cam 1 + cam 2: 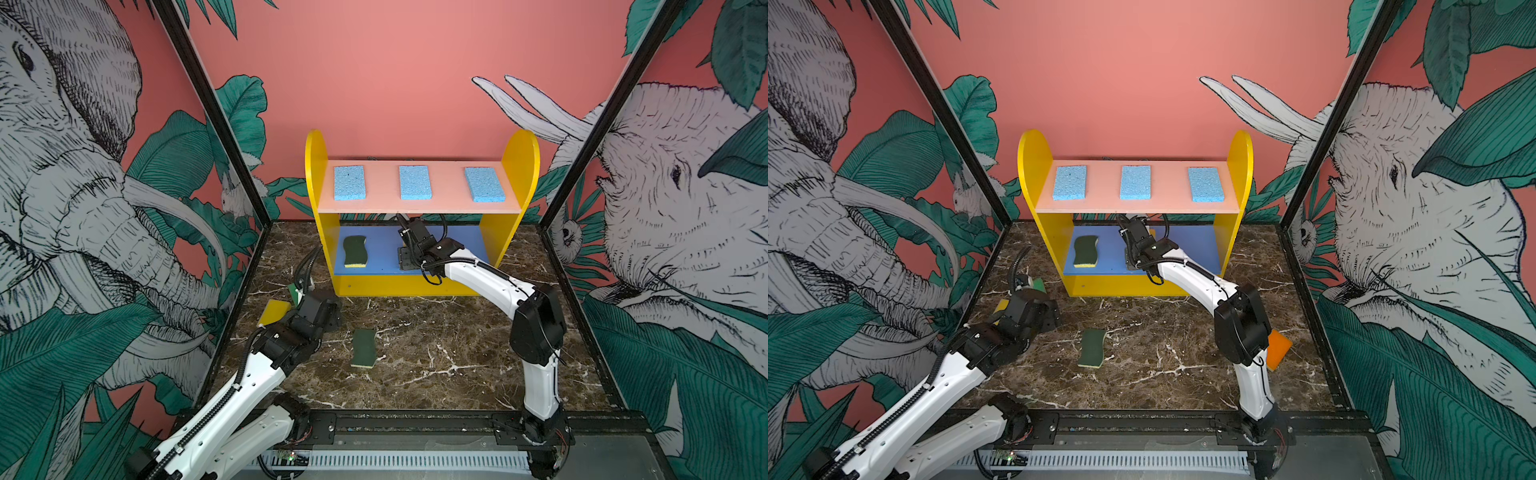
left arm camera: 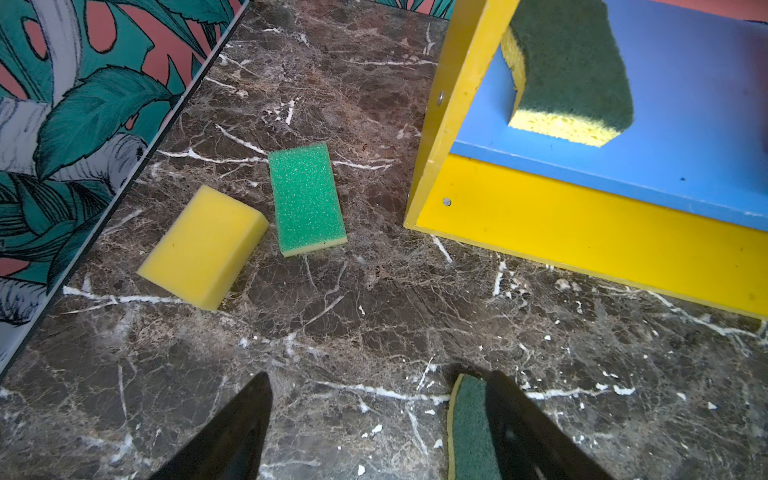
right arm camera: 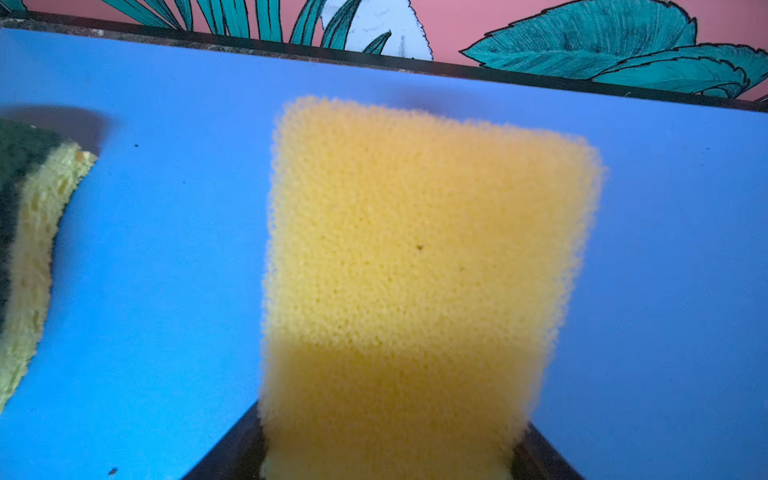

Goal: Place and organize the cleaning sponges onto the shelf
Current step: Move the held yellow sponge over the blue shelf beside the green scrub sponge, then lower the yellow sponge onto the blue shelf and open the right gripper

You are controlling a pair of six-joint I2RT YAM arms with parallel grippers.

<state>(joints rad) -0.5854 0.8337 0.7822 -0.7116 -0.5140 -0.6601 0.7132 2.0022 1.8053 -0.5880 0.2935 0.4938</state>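
Three light-blue sponges (image 1: 415, 182) lie on the pink top board (image 1: 382, 189) of the shelf (image 1: 521, 166), roofing the right gripper (image 3: 390, 428). Its fairly wide jaws hold a porous yellow sponge (image 3: 415, 249) over the blue middle board (image 3: 166, 270), beside a wavy green sponge (image 3: 33, 232). The left gripper (image 2: 378, 382) gapes empty beside a second wavy sponge (image 2: 471, 428).

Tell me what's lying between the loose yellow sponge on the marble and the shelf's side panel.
A bright green sponge lies flat there, nearer the yellow sponge than the shelf; the left wrist view shows it.
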